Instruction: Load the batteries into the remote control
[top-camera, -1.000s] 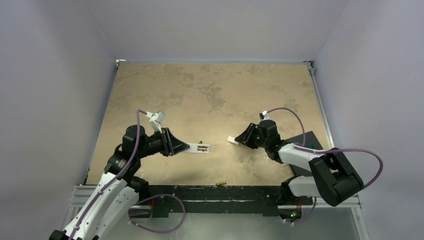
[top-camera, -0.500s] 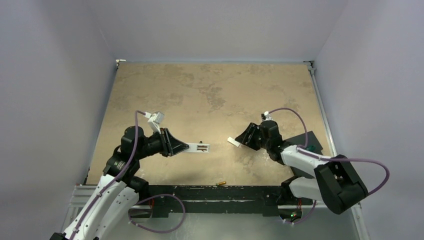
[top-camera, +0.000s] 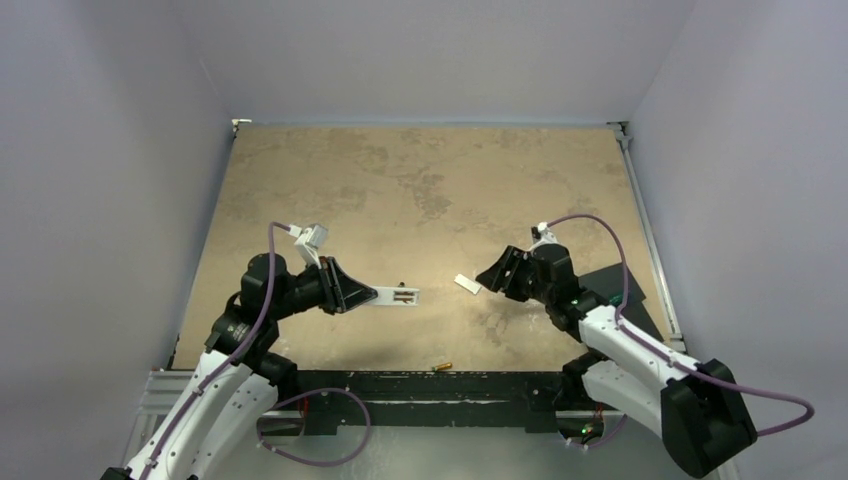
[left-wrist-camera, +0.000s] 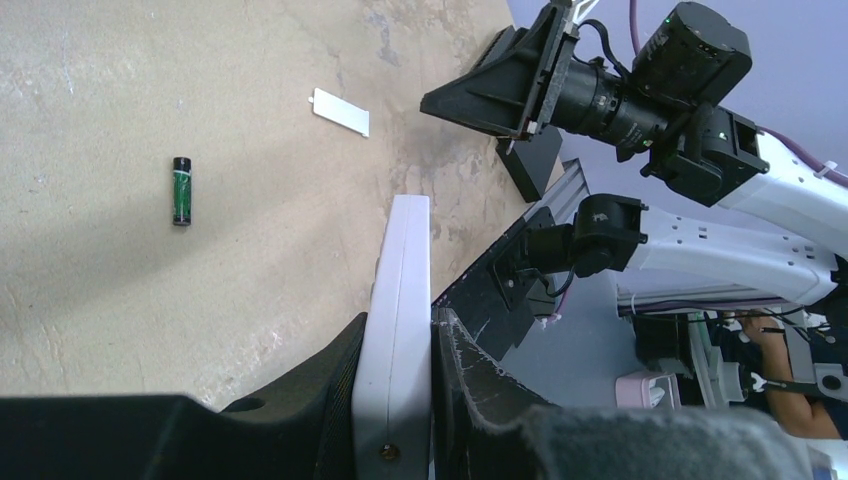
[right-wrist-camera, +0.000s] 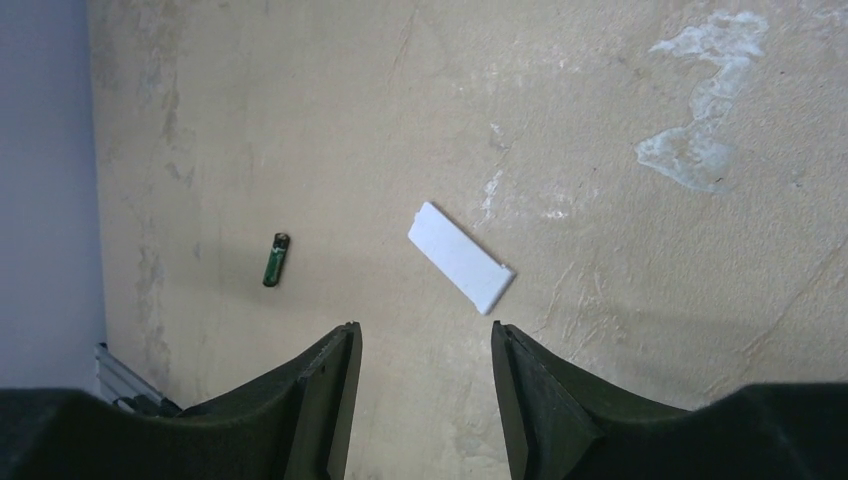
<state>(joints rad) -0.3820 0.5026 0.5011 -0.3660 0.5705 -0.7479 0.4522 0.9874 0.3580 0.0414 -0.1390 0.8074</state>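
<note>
My left gripper is shut on the remote control, a white bar held level above the table with its open battery recess facing up. In the left wrist view the remote stands edge-on between the fingers. The dark battery lies on the table just beyond the remote; it also shows in the left wrist view and the right wrist view. The gold-copper battery lies near the front edge. My right gripper is open and empty, just right of a white cover plate.
The white cover plate lies flat between the two grippers. A black flat pad lies at the right under the right arm. A dark rail runs along the table's front edge.
My right gripper has drawn back a little to the right, away from the cover plate, and its elbow has swung toward the near right. The left arm and remote have not moved.
</note>
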